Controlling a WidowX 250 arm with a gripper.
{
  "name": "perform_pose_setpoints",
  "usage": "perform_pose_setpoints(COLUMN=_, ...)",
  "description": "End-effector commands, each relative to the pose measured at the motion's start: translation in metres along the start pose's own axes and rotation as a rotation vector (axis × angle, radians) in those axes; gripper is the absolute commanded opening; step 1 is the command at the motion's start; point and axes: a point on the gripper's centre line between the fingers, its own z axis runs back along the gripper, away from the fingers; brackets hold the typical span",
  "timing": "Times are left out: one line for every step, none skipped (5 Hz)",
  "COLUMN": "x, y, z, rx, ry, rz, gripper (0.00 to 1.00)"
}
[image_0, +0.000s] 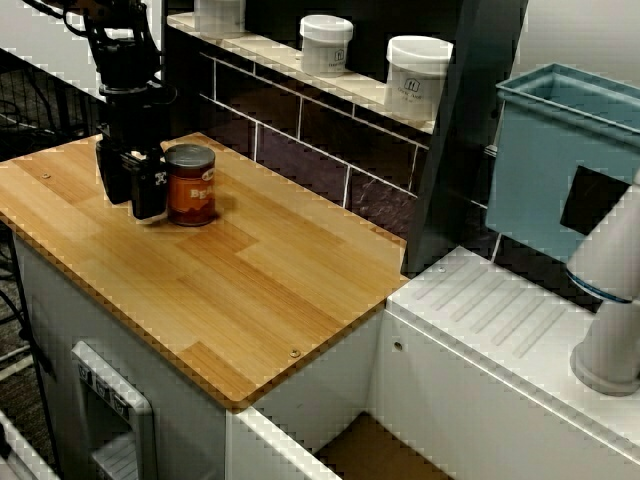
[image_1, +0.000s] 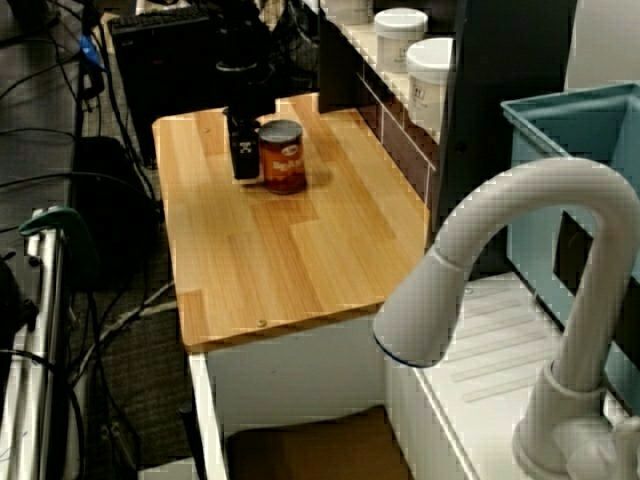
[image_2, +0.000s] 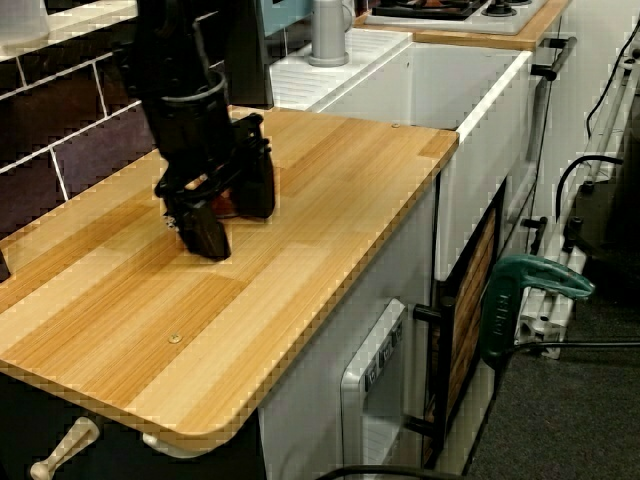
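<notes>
Gripper (image_0: 131, 203): low over the counter (image_0: 260, 300), fingers parted, nothing between them and nothing held. Can (image_0: 192, 186): upright near the counter's left end in the view from above, just beside the gripper's outer finger, touching it or nearly so. Step, as judged: positioning beside the can with no hold made. Any grasp would call for a sideways shift to bring the can between the fingers.

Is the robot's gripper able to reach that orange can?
Probably yes. The gripper is low on the wooden counter, right beside the orange can. Its jaws are apart and nothing stands between them.
</notes>
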Motion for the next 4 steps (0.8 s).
perform_pose_setpoints(x=0.000, y=0.000, z=0.032, rx=0.031, ry=-0.071, rz=0.008, gripper=1.00)
perform_pose_setpoints(x=-0.003, y=0.012, z=0.042, rx=0.022, ry=-0.078, rz=0.013, gripper=1.00)
perform_pose_setpoints(x=-0.004, y=0.029, z=0.050, rx=0.029, ry=-0.086, rz=0.018, gripper=1.00)
perform_pose_setpoints(x=-0.001, y=0.041, z=0.053, rx=0.017, ry=-0.097, rz=0.042, gripper=1.00)
